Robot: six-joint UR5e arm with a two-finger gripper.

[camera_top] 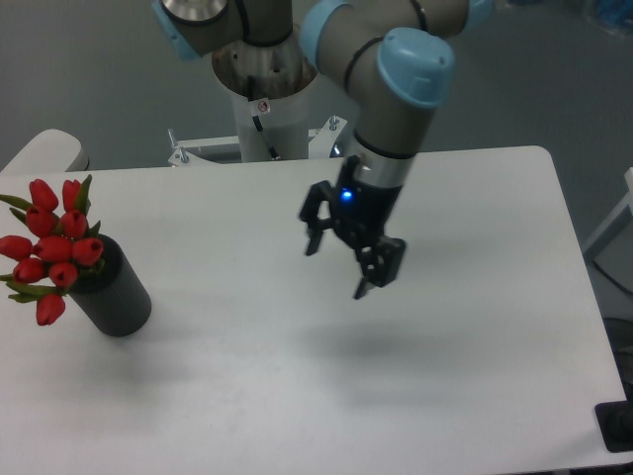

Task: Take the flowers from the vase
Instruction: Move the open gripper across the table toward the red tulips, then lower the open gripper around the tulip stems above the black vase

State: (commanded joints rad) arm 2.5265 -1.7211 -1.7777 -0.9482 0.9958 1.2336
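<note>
The gripper (336, 267) hangs above the white bench (297, 396) with its two black fingers (379, 272) spread apart and nothing between them, released. A small blue light glows on its body just above the fingers. It points down and slightly toward the camera, and its soft shadow falls on the bench surface just below and in front of it. Above it rises the grey arm (396, 119) with pale blue joint caps, reaching back to the mounting column (265, 99) behind the far edge of the bench.

Well apart from the gripper, off to its side toward the picture's left edge, stands the vase (114, 292), a dark cylinder leaning a little, resting on the bench. The flowers (54, 247), red closed tulip buds with green leaves, sit in its mouth and spill out away from the gripper.
</note>
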